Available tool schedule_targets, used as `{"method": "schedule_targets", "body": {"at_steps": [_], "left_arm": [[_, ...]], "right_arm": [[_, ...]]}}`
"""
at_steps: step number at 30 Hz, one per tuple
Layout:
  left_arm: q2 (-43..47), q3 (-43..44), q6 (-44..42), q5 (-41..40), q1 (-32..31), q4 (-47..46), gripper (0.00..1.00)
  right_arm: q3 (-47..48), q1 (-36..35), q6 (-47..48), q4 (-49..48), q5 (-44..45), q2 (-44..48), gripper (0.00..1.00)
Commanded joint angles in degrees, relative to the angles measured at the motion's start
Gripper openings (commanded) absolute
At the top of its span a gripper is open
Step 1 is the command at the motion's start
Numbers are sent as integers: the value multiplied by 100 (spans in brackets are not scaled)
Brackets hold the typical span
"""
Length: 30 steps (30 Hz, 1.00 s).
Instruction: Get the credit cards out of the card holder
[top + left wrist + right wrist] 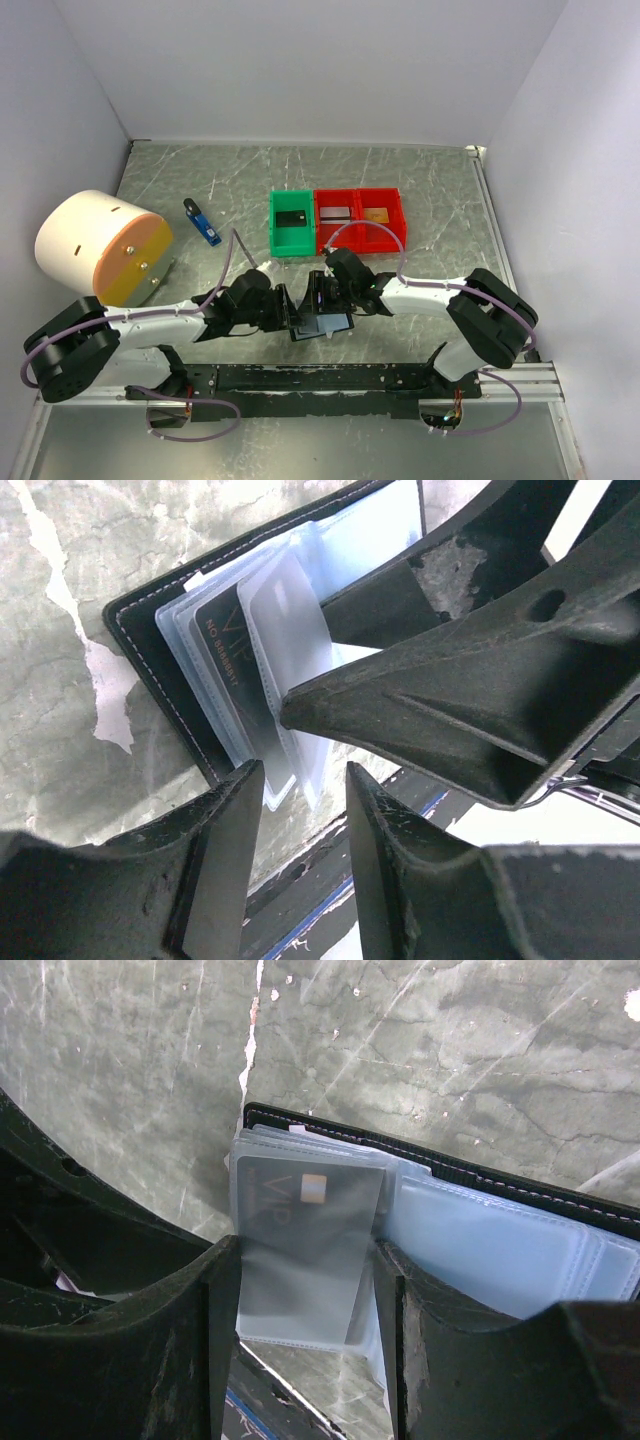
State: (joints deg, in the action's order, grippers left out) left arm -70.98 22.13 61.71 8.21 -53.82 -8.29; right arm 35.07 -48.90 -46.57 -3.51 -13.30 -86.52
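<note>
The black card holder lies open near the front edge between both grippers, its pale blue sleeves fanned out. One sleeve holds a black credit card marked VIP. My right gripper has a finger against each side edge of that sleeve. My left gripper is partly open and closing, with the sleeves' lower edges between its fingers. Other credit cards lie in the bins: a black one, a silvery one and an orange-gold one.
A green bin and two red bins stand in a row behind the holder. A blue and black stick lies to their left. A large white and orange drum stands at the far left. The arms' black mounting rail runs along the front.
</note>
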Motion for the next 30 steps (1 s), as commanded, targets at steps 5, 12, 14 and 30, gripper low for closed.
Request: {"method": "schedule_targets", "body": {"at_steps": [5,12,14,30], "left_arm": [[13,189,-45,0,-70,-485,48],[-290,143,8,176,-84,-845,46],[-412,142,18,211,-97,-994,40],[-334,798,-324,-578,-120,711,7]], "right_arm": [[-263,17,94,551,289,-311,43],[-238,18,82,511,242,-337,43],[-231,28,71,486,204,-323,43],[533,29,210,1568,730,634,66]]}}
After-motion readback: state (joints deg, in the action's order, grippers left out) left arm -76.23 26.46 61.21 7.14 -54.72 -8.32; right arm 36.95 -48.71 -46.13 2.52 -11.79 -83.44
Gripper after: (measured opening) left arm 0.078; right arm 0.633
